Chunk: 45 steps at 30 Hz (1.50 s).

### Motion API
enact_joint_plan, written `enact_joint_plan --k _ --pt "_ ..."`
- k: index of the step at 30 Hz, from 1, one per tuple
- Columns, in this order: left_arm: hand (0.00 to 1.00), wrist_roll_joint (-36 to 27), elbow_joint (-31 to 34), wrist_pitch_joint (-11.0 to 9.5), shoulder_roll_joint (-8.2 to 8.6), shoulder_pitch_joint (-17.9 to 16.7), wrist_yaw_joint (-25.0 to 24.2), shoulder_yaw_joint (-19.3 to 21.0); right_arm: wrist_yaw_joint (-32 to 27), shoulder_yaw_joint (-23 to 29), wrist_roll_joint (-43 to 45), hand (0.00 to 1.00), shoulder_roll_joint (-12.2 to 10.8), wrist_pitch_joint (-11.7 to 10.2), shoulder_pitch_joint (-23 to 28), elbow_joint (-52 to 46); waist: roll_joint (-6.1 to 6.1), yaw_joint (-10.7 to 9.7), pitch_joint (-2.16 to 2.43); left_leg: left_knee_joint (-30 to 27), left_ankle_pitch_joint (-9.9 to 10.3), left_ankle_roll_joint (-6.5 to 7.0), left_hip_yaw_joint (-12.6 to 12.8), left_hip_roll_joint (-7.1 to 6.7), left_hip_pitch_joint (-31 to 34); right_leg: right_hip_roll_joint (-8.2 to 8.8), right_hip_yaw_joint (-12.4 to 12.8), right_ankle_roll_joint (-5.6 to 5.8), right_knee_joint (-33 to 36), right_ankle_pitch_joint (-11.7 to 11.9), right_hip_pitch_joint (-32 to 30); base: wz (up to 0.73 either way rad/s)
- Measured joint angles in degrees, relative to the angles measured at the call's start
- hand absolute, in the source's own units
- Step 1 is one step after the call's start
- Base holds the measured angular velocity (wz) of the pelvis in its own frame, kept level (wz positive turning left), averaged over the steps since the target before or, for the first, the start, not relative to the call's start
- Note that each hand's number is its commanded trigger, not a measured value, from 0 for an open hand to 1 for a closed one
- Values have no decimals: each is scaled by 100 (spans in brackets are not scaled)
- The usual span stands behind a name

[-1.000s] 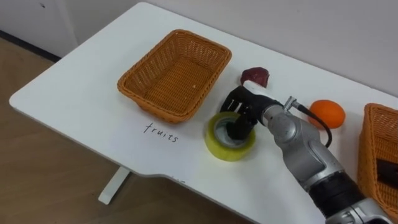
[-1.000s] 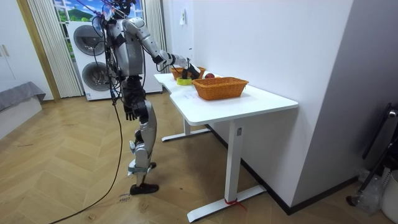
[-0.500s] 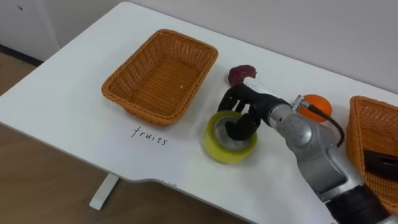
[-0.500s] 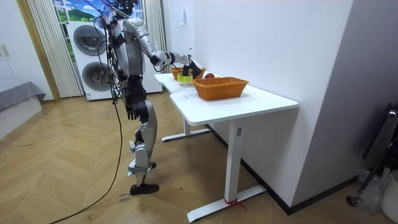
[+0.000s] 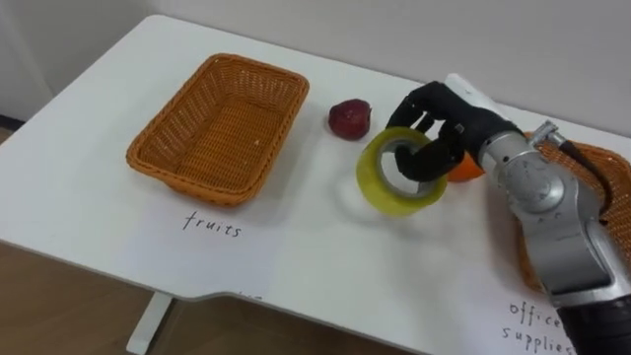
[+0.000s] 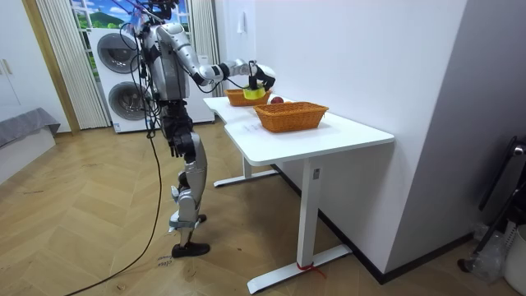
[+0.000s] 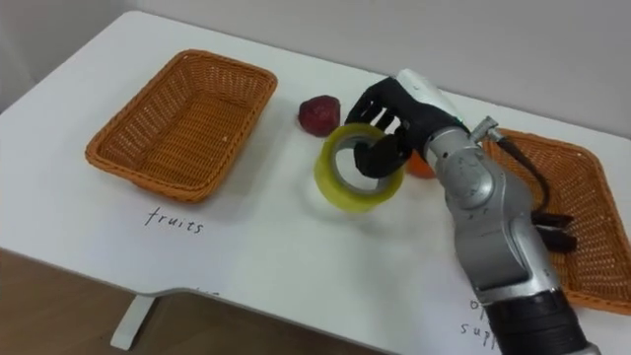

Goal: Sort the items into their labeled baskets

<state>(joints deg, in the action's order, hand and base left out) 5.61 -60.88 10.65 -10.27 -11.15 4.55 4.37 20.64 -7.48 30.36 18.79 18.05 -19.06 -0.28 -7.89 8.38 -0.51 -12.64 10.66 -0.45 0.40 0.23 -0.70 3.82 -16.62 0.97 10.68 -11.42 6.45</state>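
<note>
Lifting complete: yellow tape roll [image 5: 373,185], a second ago flat on white table [image 5: 296,261] beside empty wicker basket marked fruits [image 5: 219,126], now hangs clear of tabletop right of that basket. Right hand [image 5: 449,123] grips it, fingers curled through core. Pickup done; carry onward to other wicker basket [image 7: 562,150], further right, judged next.

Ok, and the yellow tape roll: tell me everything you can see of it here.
The yellow tape roll is a wide ring of glossy, slightly translucent yellow tape wound on a pale inner core. The right robot hand holds it, with dark fingers curled through the open centre and over the rim. The roll is tilted, with its hole facing up toward the camera. It hangs in the air above the white table, and nothing but the hand touches it.
</note>
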Motion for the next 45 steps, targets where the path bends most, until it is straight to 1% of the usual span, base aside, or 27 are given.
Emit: enact_joint_plan --k 5,10,16,20,23,24,27,29,31,33,35,37,40,45 --pt "0 0 7 -2 1 -20 7 3 -3 57 -31 100 0 0 0 0 -15 -40 12 -9 0 0 39 5 -7 -2 32 0 -1 0 -3 -3" --pt "0 50 15 1 5 -105 5 76 -35 492 -56 100 0 0 0 0 -24 -44 20 -6 0 1 39 4 -9 -2 69 0 -1 0 0 0" --pt "0 78 23 24 41 -188 -33 172 -215 907 -153 100 1 0 0 1 -13 -172 18 3 0 1 41 3 -1 -1 70 0 0 0 0 0" --pt "0 83 23 18 58 -189 -36 254 -381 1122 -251 100 34 -1 0 19 -8 -191 16 8 0 1 73 8 -10 0 74 0 2 0 -14 -3" --pt "0 85 32 -17 58 -175 -40 346 -464 1133 -312 100 170 -42 0 44 -9 -228 17 10 0 1 93 10 -3 2 82 0 5 0 -37 -3" --pt "0 84 29 -30 53 -178 -55 388 -464 1154 -318 100 208 -102 0 88 -20 -278 24 18 0 2 93 9 3 3 87 0 5 0 -44 0" --pt "0 81 25 -30 49 -187 -127 521 -464 1165 -413 100 356 -144 0 258 -34 -362 34 84 -4 7 97 8 -14 3 103 0 4 0 -40 -1" --pt "0 73 25 -30 46 -207 -154 562 -463 1299 -653 100 373 -143 1 433 -48 -402 38 84 -9 13 114 6 -63 3 156 0 3 0 -16 -4" --pt "0 74 30 -30 29 -236 -184 580 -498 1435 -888 100 393 -144 2 609 -60 -486 43 90 -9 13 125 5 -103 -1 239 1 2 0 8 -2" --pt "0 74 39 -31 23 -236 -186 648 -532 1558 -1040 100 398 -144 2 706 -78 -523 45 91 -9 14 133 5 -99 -2 254 1 2 0 -6 -2" --pt "0 74 42 -30 11 -240 -185 663 -643 1573 -1100 100 430 -148 2 827 -91 -552 51 90 -9 14 136 5 -100 -2 258 1 3 0 -7 -2" --pt "0 73 76 -30 6 -239 -185 662 -681 1575 -1114 100 514 -147 60 943 -102 -566 59 90 -9 14 142 6 -100 -3 271 1 3 0 -11 0" --pt "0 78 78 -30 6 -245 -185 666 -682 1583 -1135 100 522 -150 134 978 -105 -605 61 83 -8 12 182 18 -102 -14 324 0 5 0 -29 -7" --pt "0 77 77 -30 -14 -262 -182 659 -801 1589 -1512 100 665 -181 134 1324 -121 -625 69 85 -8 13 208 19 -100 -14 344 0 13 1 -48 -3"
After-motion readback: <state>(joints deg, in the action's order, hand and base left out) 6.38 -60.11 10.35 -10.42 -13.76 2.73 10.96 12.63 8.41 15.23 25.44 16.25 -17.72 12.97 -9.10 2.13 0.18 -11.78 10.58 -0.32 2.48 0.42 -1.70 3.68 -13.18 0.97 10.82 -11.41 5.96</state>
